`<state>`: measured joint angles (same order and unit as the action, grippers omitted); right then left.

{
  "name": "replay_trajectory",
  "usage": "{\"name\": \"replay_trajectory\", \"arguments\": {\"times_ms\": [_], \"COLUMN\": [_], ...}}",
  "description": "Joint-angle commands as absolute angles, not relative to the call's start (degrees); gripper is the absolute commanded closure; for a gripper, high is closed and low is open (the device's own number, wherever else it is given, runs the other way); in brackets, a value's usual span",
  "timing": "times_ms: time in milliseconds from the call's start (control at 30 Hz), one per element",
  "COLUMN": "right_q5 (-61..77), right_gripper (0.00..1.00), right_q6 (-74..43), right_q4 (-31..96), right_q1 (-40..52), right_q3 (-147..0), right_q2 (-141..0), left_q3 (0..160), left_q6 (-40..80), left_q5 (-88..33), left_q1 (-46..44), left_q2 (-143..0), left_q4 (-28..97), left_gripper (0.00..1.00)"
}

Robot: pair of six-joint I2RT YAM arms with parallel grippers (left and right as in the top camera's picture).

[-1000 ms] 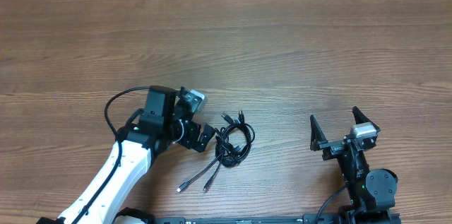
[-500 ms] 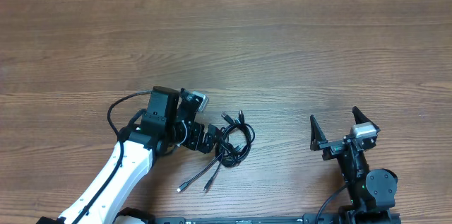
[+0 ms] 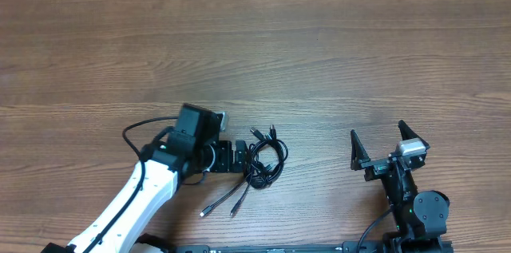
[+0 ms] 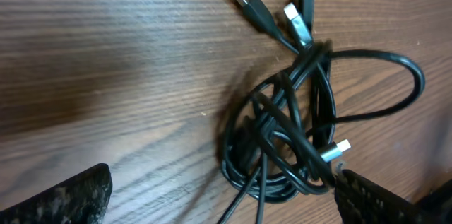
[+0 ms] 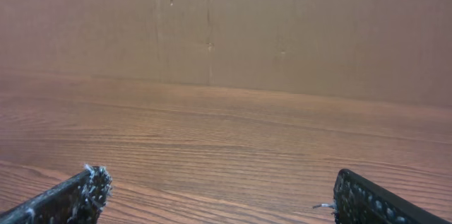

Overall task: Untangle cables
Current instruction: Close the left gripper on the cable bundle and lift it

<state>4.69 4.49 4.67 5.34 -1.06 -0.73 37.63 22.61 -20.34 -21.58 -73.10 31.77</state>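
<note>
So the cables (image 3: 265, 161) are lying in one knotted bundle on the worktop (image 3: 335, 45), roughly mid-width toward the front, with plugs poking out top and bottom. The left end effector (image 4: 222, 181) is hovering right over the bundle's left side with its fingers spread wide. The loops are sitting between them, so I'm guessing it's setting up a grab. The right end effector (image 3: 381, 143) is sitting well apart, also spread and holding nothing, probably free to take a loose end.

Wooden table (image 3: 319, 53), brown cardboard wall (image 5: 282, 33) behind.
</note>
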Motion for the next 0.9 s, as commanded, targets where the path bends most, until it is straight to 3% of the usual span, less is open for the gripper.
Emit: {"name": "replay_trajectory", "arguments": {"times_ms": [0,300,867], "right_q5": [5.02,5.02,5.02], "right_gripper": [0.0,0.0,0.0], "right_q6": [4.58,4.58,4.58], "right_q4": [4.43,4.4,4.43], "right_q1": [5.41,5.41,5.41], "right_q3": [-0.47,-0.47,-0.47], "right_q2": [-0.23,-0.23,-0.23], "left_q3": [38.96,39.62,39.62], "left_q6": [27.59,41.82,47.79], "left_q5": [-15.7,-9.47,-13.1], "left_q1": [-25.65,-31.33,-31.55], "left_q2": [-72.23,-71.33,-71.5], "left_q4": [32.51,33.28,28.16], "left_gripper": [0.0,0.0,0.0]}}
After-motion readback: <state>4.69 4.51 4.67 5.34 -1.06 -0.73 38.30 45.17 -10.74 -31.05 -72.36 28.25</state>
